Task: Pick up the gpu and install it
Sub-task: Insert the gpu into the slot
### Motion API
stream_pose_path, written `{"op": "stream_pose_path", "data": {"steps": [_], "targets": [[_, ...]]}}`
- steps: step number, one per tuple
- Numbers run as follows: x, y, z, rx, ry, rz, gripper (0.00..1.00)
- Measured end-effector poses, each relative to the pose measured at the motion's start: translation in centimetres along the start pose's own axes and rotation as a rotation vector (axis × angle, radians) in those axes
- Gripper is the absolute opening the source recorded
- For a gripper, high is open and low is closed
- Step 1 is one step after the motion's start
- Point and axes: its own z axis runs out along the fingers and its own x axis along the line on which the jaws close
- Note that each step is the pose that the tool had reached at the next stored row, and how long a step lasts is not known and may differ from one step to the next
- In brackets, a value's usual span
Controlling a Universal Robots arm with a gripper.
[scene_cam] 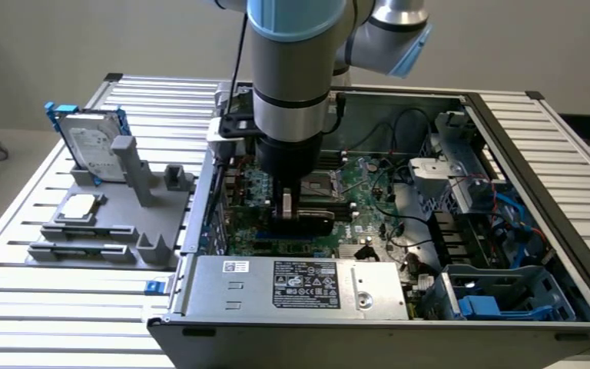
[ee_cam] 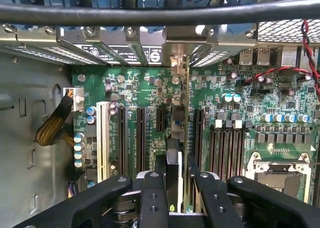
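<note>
One gpu (scene_cam: 316, 224), upright over motherboard (ee_cam: 240, 87) slots, pinched by one gripper (ee_cam: 176, 180), two fingers (ee_cam: 152, 198) set narrow. Gpu lower edge hidden; seating unclear. One hard drive (scene_cam: 92, 142) well apart from motherboard.

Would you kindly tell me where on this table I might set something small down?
Bare table slats lie between the grey parts holder and the near edge, and more beside the computer case at the exterior view's right. Inside the case is crowded: the gripper holds the gpu over the motherboard.
</note>
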Motion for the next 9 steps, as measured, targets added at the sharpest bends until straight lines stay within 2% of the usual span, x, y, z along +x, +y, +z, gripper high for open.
{"op": "stream_pose_path", "data": {"steps": [3, 9], "targets": [[0.02, 0.02, -0.1, -0.0016, 0.002, -0.004, 0.26], [0.02, 0.01, -0.1, -0.0018, 0.0022, -0.011, 0.26]]}}
